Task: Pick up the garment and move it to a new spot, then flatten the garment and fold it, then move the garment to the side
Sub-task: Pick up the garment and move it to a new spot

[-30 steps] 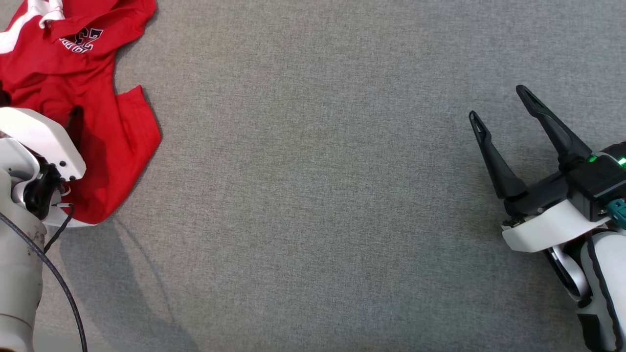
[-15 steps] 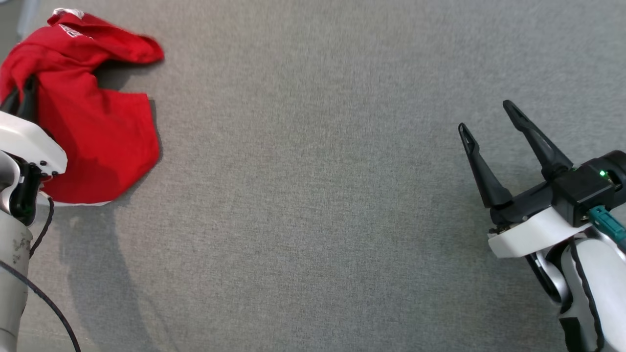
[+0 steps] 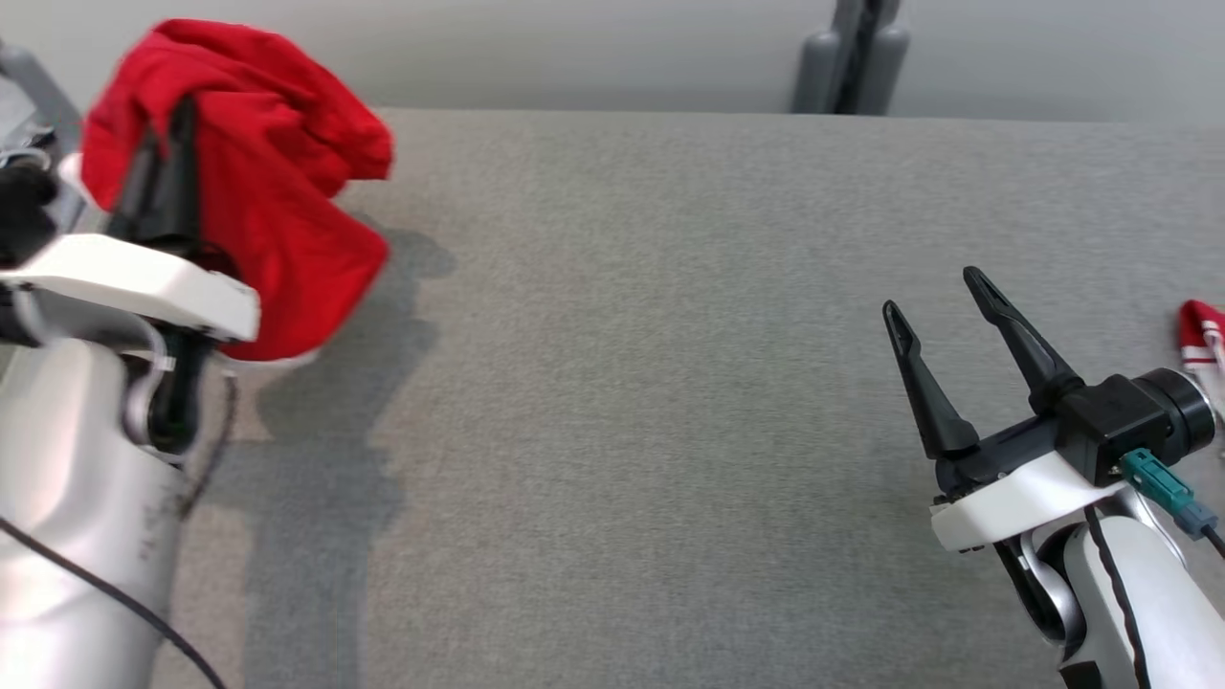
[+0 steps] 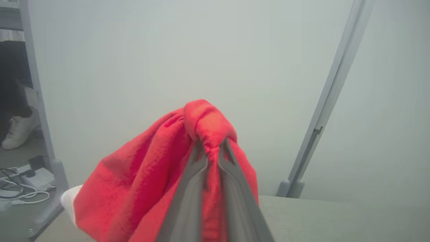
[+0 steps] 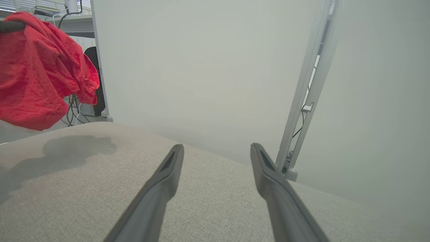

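Right claw (image 3: pixel 929 290) sitting near right, well above the grey table (image 3: pixel 622 431). Fingers standing wide apart, holding nothing. Left arm (image 3: pixel 86 478) standing at near left. Left claw (image 4: pixel 211 148) clamping together on a bunched fold of the red garment (image 3: pixel 287 191).

Garment hanging from that pinch over the far-left corner of the table, crumpled, white hem (image 3: pixel 287 359) showing at the bottom. Right wrist view is showing it in the air with its shadow (image 5: pixel 74 151) lying on the table beneath. I'm reading it as clear of the surface, but whether the hem is touching I cannot tell.

Step in hand, as I'm judging it: carrying to the new spot. Open middle of the table is looking like the obvious target.
- Staying high enough that the hem isn't dragging.
- Moving smoothly so the fold isn't slipping out of the thin pinch.
- Lowering slowly and drawing sideways while setting down, so the cloth is laying out rather than piling.
- Right claw is standing free for catching a loose edge when flattening.

Small red-and-white thing (image 3: pixel 1198 344) lying at the right edge, just beyond the right claw and apart from it; too cropped to identify. Grey post (image 3: pixel 857 57) standing beyond the far edge against the pale wall (image 3: pixel 574 48).
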### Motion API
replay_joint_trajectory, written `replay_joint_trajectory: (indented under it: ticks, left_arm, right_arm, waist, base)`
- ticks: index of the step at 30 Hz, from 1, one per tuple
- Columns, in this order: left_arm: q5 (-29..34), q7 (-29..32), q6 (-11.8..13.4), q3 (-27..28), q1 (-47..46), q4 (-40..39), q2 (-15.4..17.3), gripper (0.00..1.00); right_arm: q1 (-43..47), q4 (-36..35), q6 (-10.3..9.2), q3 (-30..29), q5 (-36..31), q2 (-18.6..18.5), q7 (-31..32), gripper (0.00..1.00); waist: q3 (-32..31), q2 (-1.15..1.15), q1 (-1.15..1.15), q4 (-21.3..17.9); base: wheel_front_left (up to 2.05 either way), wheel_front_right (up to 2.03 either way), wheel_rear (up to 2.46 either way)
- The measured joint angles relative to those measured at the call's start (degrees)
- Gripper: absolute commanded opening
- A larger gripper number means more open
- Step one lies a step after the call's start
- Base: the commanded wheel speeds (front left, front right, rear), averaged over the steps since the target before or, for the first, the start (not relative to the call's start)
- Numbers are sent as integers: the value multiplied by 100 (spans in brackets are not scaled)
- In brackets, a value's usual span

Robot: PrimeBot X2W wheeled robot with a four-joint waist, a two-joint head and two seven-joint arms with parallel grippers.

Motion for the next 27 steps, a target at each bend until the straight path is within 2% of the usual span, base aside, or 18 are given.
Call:
replay_joint_trajectory:
  ticks: [4, 11, 16, 21, 22, 23, 27]
  left_arm:
    - [-67, 276, 144, -219, 387, -907, -361, 0]
    - [64, 542, 710, -710, 1061, -1981, -992, 0]
    - [197, 474, 987, -1027, 1257, -1982, -1278, 0]
    - [490, 294, 1294, -1425, 1241, -1526, -1445, 0]
    - [559, 250, 1397, -1510, 1208, -1397, -1459, 39]
    - [644, 244, 1459, -1604, 1166, -1272, -1467, 100]
    - [557, 140, 1489, -1788, 1076, -992, -1511, 100]
  right_arm:
    - [73, 23, 0, -77, 4, 38, -41, 100]
    - [50, 11, 0, -178, -4, 123, -49, 100]
    - [-51, 0, 0, -199, -4, 254, -68, 100]
    - [-74, -74, 0, -326, -3, 325, -74, 100]
    - [-80, -81, 0, -325, -3, 347, -74, 100]
    - [-82, -89, 0, -322, -3, 372, -74, 100]
    - [-86, -79, 0, -338, -3, 430, -74, 100]
  waist:
    - [-153, 0, 0, -287]
    - [-126, 0, 0, -817]
    - [60, 0, 0, -1173]
    - [286, 0, 0, -1467]
    - [326, 0, 0, -1515]
    - [359, 0, 0, -1557]
    - [434, 0, 0, -1658]
  base:
    - [0, 0, 0]
    - [0, 0, 0]
    - [0, 0, 0]
    - [0, 0, 0]
    - [0, 0, 0]
    - [0, 0, 0]
    - [0, 0, 0]
